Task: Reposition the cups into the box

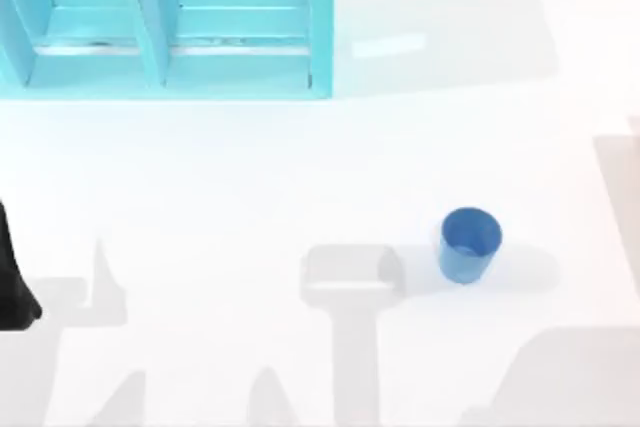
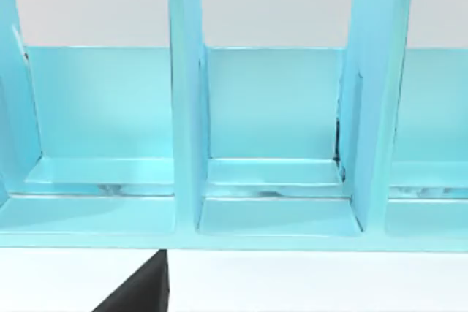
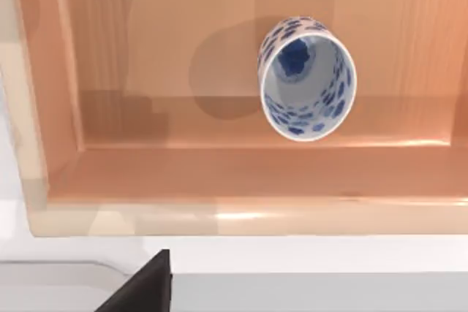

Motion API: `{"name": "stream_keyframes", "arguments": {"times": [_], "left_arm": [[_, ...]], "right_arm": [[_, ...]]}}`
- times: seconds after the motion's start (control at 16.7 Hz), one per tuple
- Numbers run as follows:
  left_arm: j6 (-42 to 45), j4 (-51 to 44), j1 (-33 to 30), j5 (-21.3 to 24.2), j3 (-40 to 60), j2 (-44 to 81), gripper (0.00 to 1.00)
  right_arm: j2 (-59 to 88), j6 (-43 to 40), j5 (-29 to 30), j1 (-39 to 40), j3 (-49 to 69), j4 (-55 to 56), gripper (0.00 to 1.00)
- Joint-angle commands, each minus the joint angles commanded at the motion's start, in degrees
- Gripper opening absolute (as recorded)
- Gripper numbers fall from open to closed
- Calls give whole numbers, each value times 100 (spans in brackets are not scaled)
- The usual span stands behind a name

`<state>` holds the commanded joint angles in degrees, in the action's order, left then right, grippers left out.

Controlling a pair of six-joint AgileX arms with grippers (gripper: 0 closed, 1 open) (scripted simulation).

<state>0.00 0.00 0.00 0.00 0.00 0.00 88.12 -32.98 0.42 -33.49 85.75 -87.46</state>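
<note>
A plain blue tapered cup point(image 1: 469, 244) stands upright on the white table, right of centre, with nothing touching it. In the right wrist view a white cup with dark blue speckles point(image 3: 307, 78) stands upright on the floor of a wooden box point(image 3: 146, 173), near one wall. My right gripper point(image 3: 139, 290) hovers above that box, apart from the cup, and shows as a dark wedge at the picture's edge. My left arm point(image 1: 12, 287) sits at the table's left edge, far from the blue cup.
A cyan rack with upright dividers point(image 1: 170, 27) stands at the table's back left; the left wrist view faces its compartments point(image 2: 270, 144). Grey arm shadows lie across the front of the table point(image 1: 350, 277).
</note>
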Motion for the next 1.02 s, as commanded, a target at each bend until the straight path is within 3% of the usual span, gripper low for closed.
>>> {"name": "stream_keyframes", "arguments": {"times": [0.24, 0.78, 1.02], "left_arm": [[0, 0, 0, 0, 0, 0, 100], [0, 0, 0, 0, 0, 0, 100], [0, 0, 0, 0, 0, 0, 100]], "right_arm": [[449, 845, -12, 844, 248, 113, 100], [1917, 4768, -22, 4736, 774, 914, 100], [2226, 5839, -36, 5799, 859, 1306, 100]]}}
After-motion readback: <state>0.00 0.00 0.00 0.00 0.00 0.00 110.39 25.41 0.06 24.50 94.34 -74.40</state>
